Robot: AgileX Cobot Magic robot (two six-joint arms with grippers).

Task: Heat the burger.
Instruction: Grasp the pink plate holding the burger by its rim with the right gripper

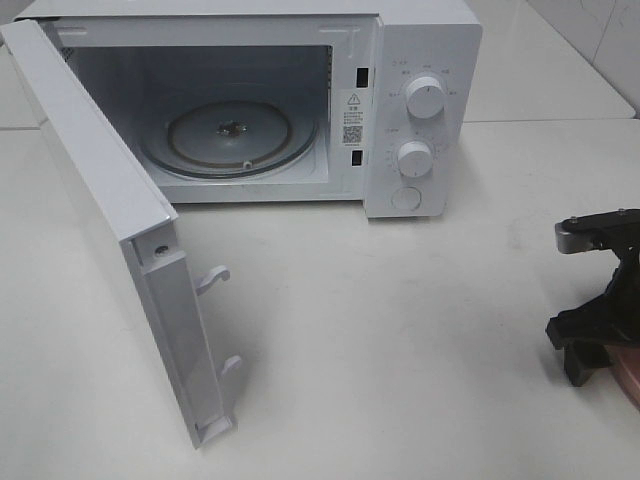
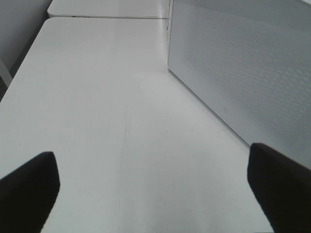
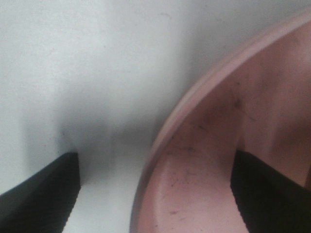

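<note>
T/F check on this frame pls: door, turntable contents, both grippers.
1. The microwave door stands open. True.
2. The burger sits on the turntable. False: the turntable is bare, and no burger shows in any view.
3. The right gripper straddles the rim of the pink plate, one finger inside, one outside. True.
4. The left gripper is shut on something. False: it is open, with only the table beneath it.

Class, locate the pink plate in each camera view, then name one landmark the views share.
Exterior high: pink plate, a sliver at the lower right edge.
Left wrist: not in it.
Right wrist: the plate close up, its rim running between the right gripper's open fingers.
Shared landmark: the white table.
</note>
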